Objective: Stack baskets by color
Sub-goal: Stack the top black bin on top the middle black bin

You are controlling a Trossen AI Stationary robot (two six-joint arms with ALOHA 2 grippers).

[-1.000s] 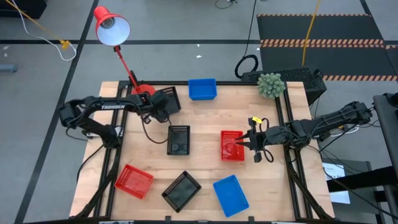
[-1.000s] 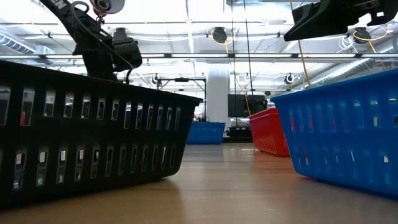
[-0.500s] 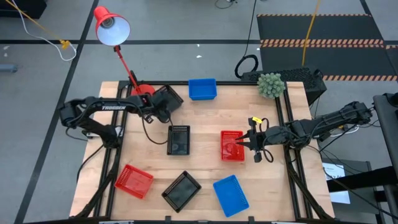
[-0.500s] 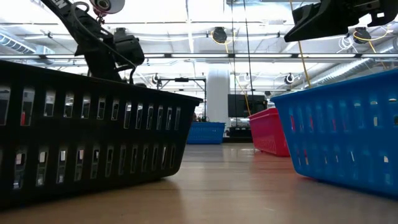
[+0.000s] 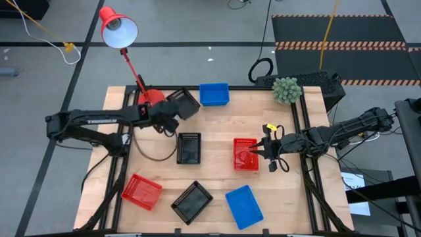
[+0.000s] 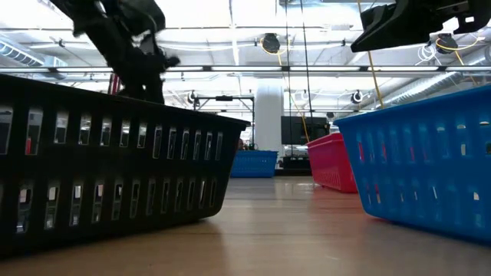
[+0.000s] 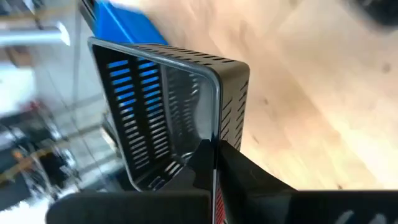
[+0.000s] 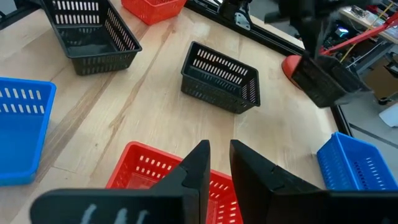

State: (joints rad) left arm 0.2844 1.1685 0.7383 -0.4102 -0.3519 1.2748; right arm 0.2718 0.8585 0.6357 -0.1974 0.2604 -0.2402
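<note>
Near the table's far left corner my left gripper (image 5: pixel 174 113) is shut on a black basket (image 5: pixel 185 103), which hangs tipped beside the lamp base. A second black basket (image 5: pixel 189 148) rests on its bottom mid-table, and a third (image 5: pixel 192 201) stands near the front edge. Red baskets stand right of centre (image 5: pixel 245 154) and at the near left (image 5: pixel 141 192). Blue baskets stand at the far edge (image 5: pixel 214 94) and the near edge (image 5: pixel 243 206). My right gripper (image 5: pixel 262 151) hovers above the right rim of the centre red basket, its fingers a narrow gap apart with nothing between them. My left gripper pinches the rim of one wall of the black basket (image 7: pixel 215 138), one finger inside the wall and one outside. The fingers slant down from the table's left side. The basket hangs tipped from the hold (image 8: pixel 326 81), its opening turned sideways, and seems clear of the table.
A red desk lamp's round base (image 5: pixel 150 97) stands right beside the held basket, its stem leaning off toward the far left. A green plant (image 5: pixel 285 89) sits at the far right corner. Bare wood lies between the baskets.
My left gripper has risen and drawn a little toward the table's right edge with the black basket. The basket has come up off the table, turned about and tipped over. My right arm has kept still.
</note>
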